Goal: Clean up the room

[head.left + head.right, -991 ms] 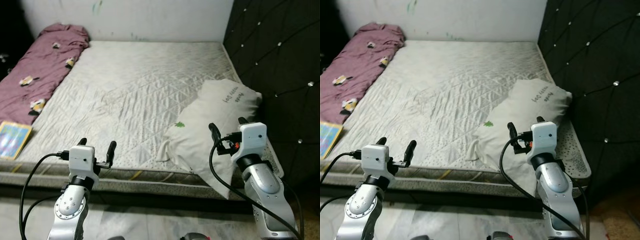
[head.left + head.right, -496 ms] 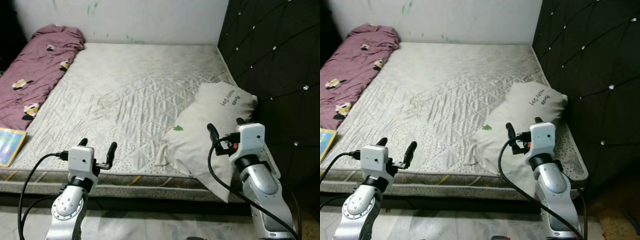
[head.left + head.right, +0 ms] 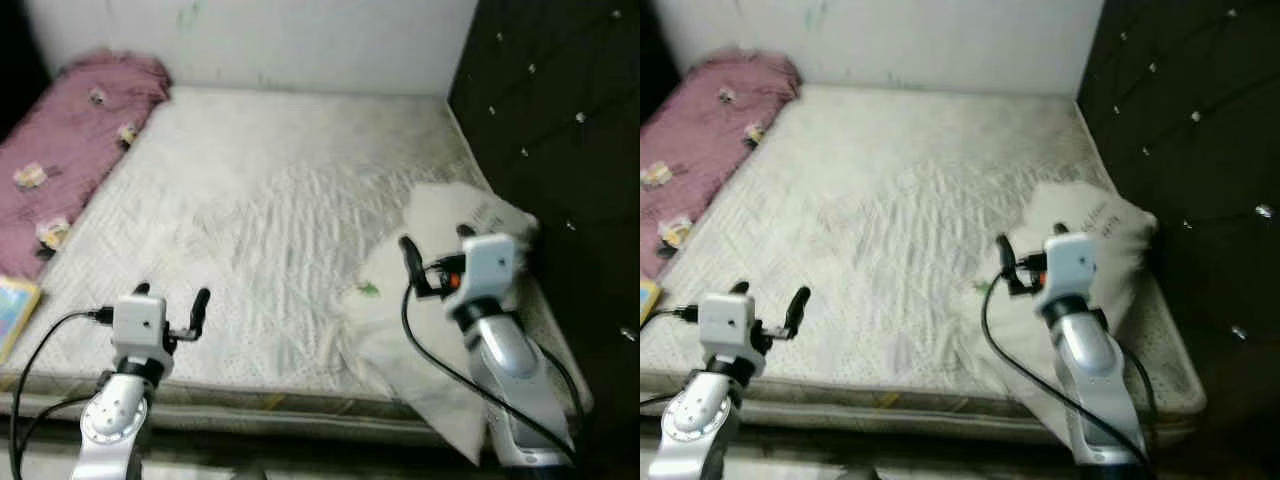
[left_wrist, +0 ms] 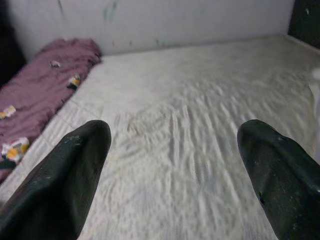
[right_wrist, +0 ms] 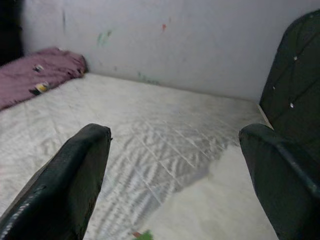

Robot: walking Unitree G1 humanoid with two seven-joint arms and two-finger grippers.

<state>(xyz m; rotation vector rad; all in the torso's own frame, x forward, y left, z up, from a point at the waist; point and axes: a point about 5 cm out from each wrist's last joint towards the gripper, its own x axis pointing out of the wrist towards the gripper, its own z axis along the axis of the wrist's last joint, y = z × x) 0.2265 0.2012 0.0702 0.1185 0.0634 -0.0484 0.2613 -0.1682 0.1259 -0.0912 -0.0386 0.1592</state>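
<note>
One pillow (image 3: 450,290), white, lying at the right of the frame on the mattress (image 3: 270,200), its lower corner spilling toward the bottom edge. There's a small green mark on it and a line of dark writing near its upper end, too blurred to read. One maroon blanket (image 3: 70,140) bunched along the upper left, dotted with little pale figures. One colourful book (image 3: 12,310) peeking in at the left edge, just below the blanket. That's the lot on the bed.

Right gripper (image 3: 435,245) is up at centre right, in front of the pillow, fingers (image 5: 70,185) spread wide and holding nothing. Left gripper (image 3: 170,296) sits lower left, over the mattress's near edge, fingers (image 4: 65,185) likewise parted and empty. Black cables loop down from both wrists.

Behind it all, a white wall (image 3: 280,40) across the top with faint green smudges, and a black tufted headboard (image 3: 560,130) studded with buttons filling the right side. The whole picture is soft with blur.
</note>
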